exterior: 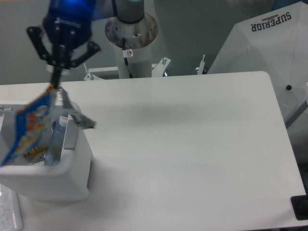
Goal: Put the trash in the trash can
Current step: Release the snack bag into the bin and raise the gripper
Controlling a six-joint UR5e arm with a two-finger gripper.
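The end effector [56,82] hangs above the back rim of the trash can [62,180], which stands at the table's [192,144] left edge. Its fingers are pinched nearly together on the top corner of the snack bag [29,127], so the bag dangles freely below it. Held by one corner like that, the bag can drop straight in once let go. Its long axis slants from the grip down and to the left, the lower end over the can's opening. It looks blurred, so it seems to be swinging. Inside the can, against the right wall, stands the bottle [58,137], cap up.
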